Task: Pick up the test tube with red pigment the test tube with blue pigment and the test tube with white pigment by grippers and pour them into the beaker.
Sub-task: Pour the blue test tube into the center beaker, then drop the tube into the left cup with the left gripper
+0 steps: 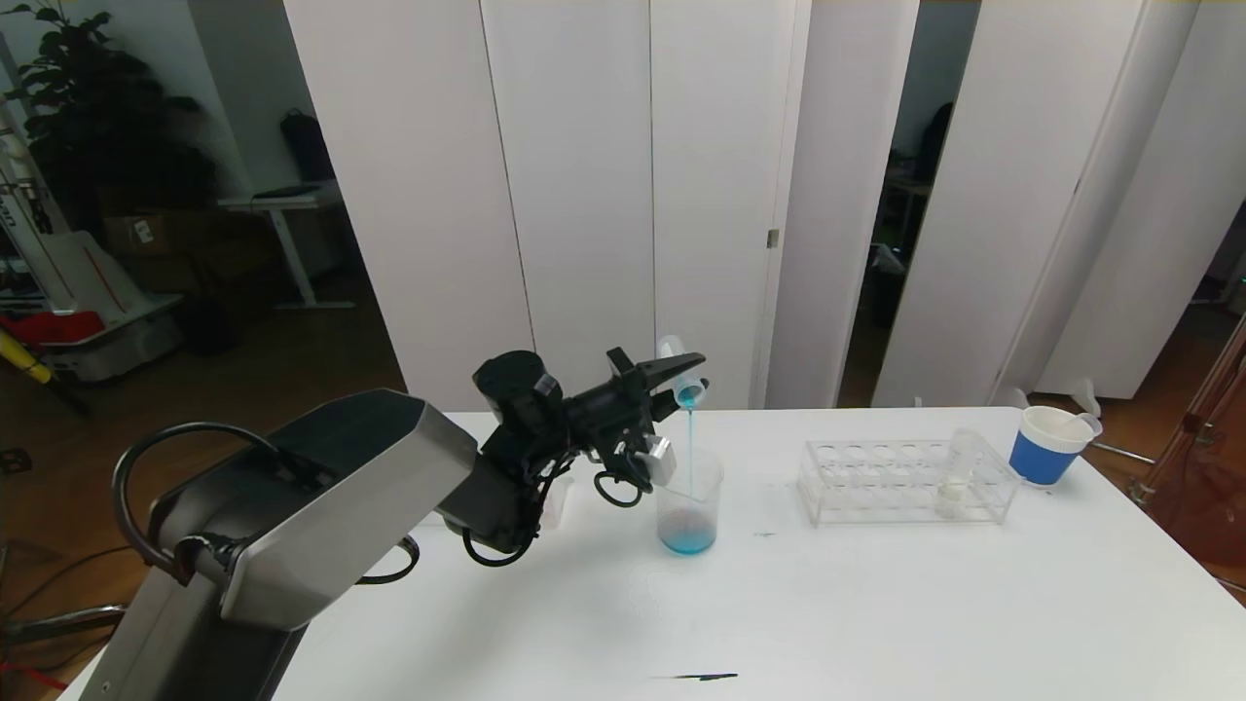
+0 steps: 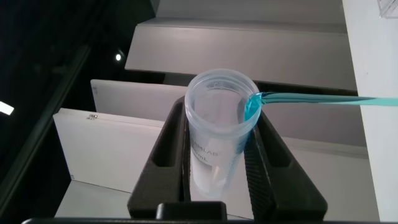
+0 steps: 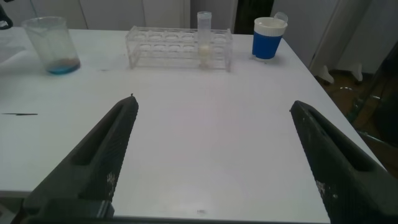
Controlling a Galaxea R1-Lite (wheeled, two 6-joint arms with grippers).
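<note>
The left gripper pinched the light, slippery, fragile blue tube at mid-body, tipped over the beaker; the right gripper stood spread.

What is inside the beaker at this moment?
The beaker holds a shallow layer of blue liquid, fed by a thin stream from the test tube with blue pigment tilted in the left gripper. No red or white pigment is visible inside.

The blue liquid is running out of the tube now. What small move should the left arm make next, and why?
Probably hold the tilt a little longer. The left gripper holds the test tube with blue pigment tipped above the beaker, a thin blue stream falls into it, and blue liquid remains at the tube's mouth.
</note>
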